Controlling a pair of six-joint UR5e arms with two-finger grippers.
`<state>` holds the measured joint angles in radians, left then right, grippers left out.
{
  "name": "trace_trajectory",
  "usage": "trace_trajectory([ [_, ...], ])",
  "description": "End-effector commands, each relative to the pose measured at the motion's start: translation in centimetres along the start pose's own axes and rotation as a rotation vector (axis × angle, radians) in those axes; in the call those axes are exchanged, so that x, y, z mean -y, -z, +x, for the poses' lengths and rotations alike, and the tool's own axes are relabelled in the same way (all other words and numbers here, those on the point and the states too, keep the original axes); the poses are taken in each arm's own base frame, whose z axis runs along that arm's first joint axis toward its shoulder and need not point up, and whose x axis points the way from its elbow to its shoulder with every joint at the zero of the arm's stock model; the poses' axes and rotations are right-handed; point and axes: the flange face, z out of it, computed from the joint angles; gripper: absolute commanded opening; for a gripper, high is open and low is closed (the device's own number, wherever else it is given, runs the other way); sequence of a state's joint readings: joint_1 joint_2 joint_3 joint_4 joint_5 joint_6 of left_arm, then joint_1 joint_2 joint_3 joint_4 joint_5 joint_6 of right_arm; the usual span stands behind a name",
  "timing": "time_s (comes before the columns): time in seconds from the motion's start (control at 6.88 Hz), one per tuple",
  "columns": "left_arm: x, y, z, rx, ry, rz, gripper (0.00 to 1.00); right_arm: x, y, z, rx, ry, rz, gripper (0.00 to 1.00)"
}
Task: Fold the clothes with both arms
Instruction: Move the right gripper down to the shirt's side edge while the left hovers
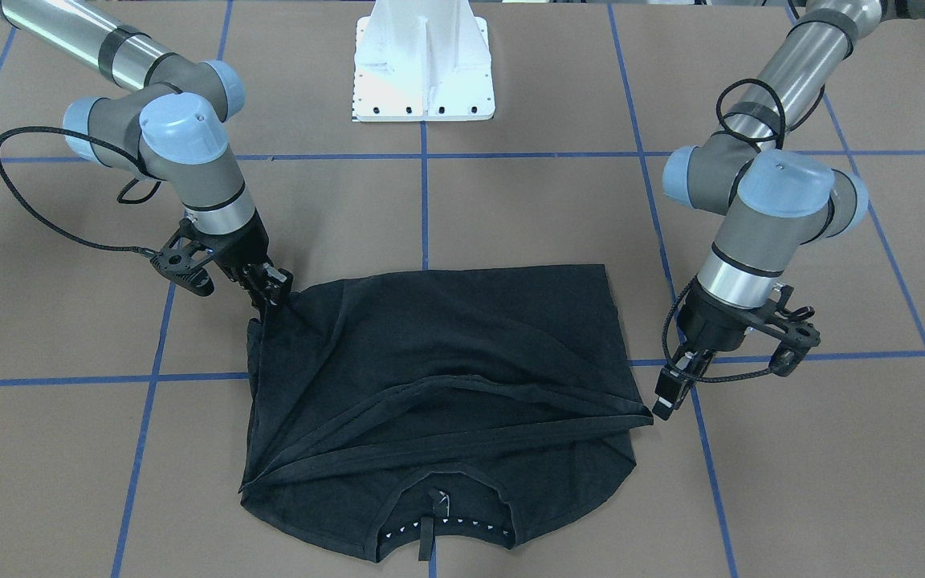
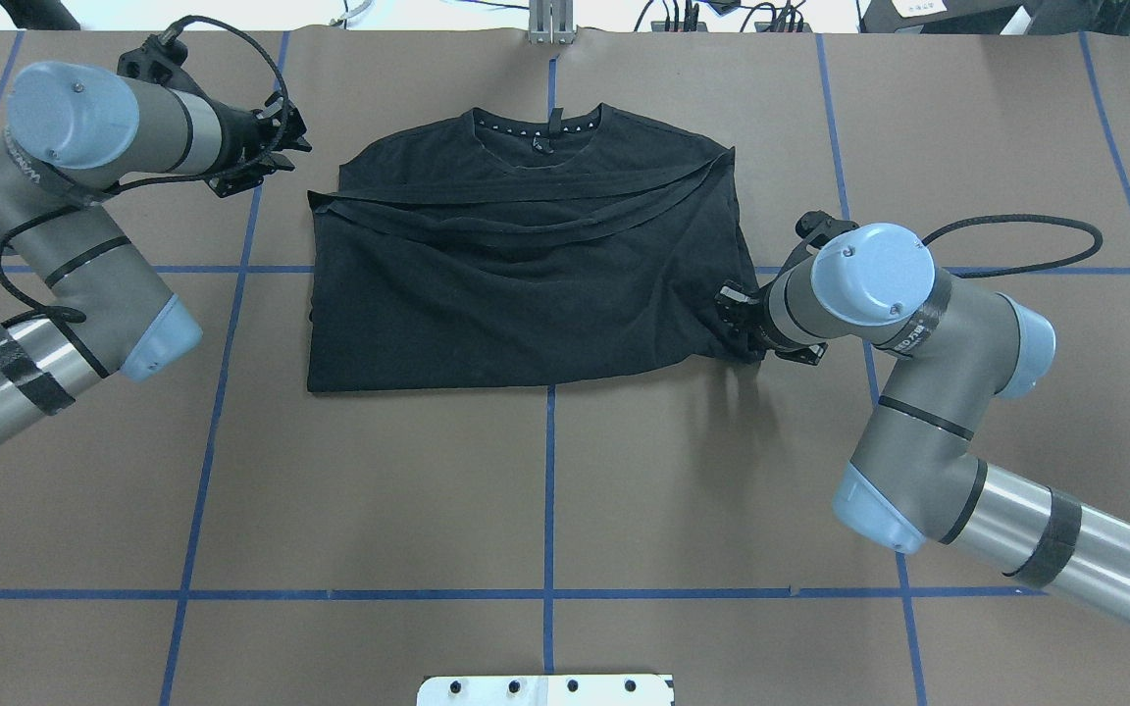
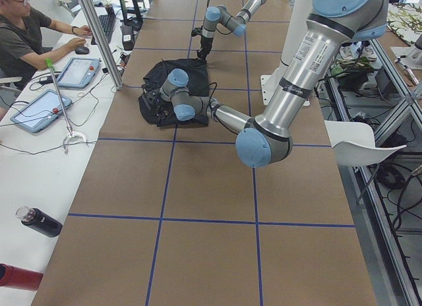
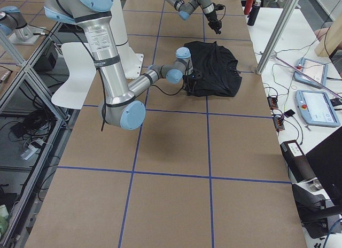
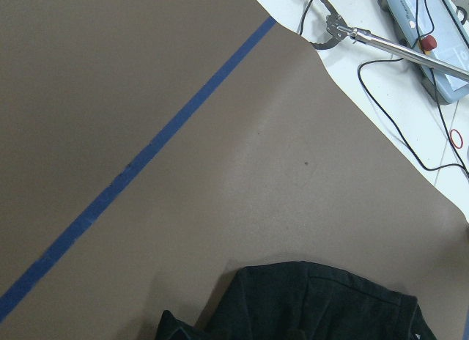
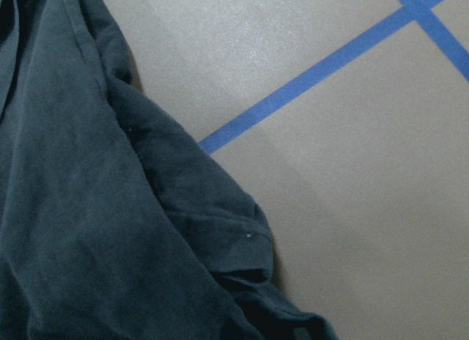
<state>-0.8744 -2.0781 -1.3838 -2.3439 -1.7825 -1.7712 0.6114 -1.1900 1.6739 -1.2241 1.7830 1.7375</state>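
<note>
Claw check, right side first: found right claw [image 1: 275,295] closing on the black T-shirt [image 1: 446,345], at the corner nearest the robot on its right, with fabric tented up to the tips and taut creases fanning away across the cloth. Confirmed from overhead: that claw at the shirt's edge, wrist just over the corner. Nothing of the fingers in the right wrist view, only dark cloth close up beside a strip of blue tape [image 6: 330,64]. Left claw [image 1: 666,400]: cannot tell whether open or closed. Noted its tips pointing down, just beside the folded edge on the robot's left. From overhead, clearly apart from the cloth, over bare worktop [image 1: 511,209]. In the left wrist view, brown surface, blue tape, a strip of shirt at the bottom edge, and a white table with a device and cables at top right. Located shirt mid-worktop, lying across a crossing of the blue tape, collar away from the robot. Noted lower part folded up toward the collar, with hem bands running across just short of the neck opening. Logged white-dotted neck trim [image 1: 446,526] at the collar. White pedestal base [image 1: 422,72] well apart from the shirt, on the robot's side. Left arm [image 1: 768,209] and right arm [image 1: 189,152] bent at the elbow, one at either side of the shirt.
</note>
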Motion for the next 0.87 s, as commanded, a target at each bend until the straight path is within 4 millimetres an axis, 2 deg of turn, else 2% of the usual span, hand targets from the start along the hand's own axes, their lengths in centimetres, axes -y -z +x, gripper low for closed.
trace_trajectory([
  [0.0,0.0,0.0,-0.1,0.001,0.001,0.000,0.38,-0.1,0.3,0.1,0.003,0.003,-0.006,0.00],
  [0.15,0.0,0.0,-0.1,0.001,0.001,0.000,0.38,0.0,0.5,0.6,0.003,0.008,-0.008,0.00],
  [0.29,0.0,0.0,-0.1,0.001,0.001,0.000,0.38,-0.2,2.1,1.8,0.018,0.015,-0.018,0.00],
  [0.73,0.0,0.3,0.1,-0.005,0.000,0.000,0.38,-0.3,5.9,6.8,0.026,0.024,-0.034,0.00],
])
